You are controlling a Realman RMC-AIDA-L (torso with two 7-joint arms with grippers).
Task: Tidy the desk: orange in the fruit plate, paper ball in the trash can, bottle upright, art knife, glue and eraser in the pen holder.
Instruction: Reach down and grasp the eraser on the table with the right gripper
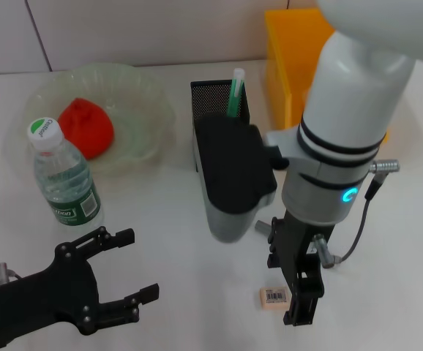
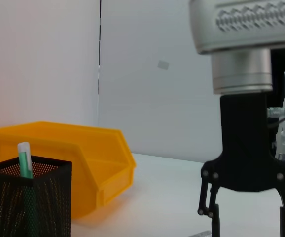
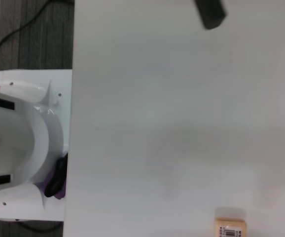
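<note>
A small tan eraser (image 1: 274, 297) with a barcode label lies on the white table near the front; it also shows as the eraser (image 3: 230, 227) in the right wrist view. My right gripper (image 1: 303, 301) points down right beside it, open (image 2: 248, 224) and empty. At the front left, my left gripper (image 1: 132, 268) hovers open and empty. The reddish orange (image 1: 85, 128) sits in the clear green fruit plate (image 1: 149, 95). In front of the plate the bottle (image 1: 64, 175) stands upright. A green and white stick (image 1: 236, 91) stands in the black mesh pen holder (image 1: 215, 99). No paper ball is in view.
A yellow bin (image 1: 288, 58) stands behind the pen holder at the back right, also seen as the bin (image 2: 90, 158). My right arm's black and grey wrist housing (image 1: 233, 179) hangs over the table's middle. The table's front edge (image 3: 71, 123) shows with my base beyond it.
</note>
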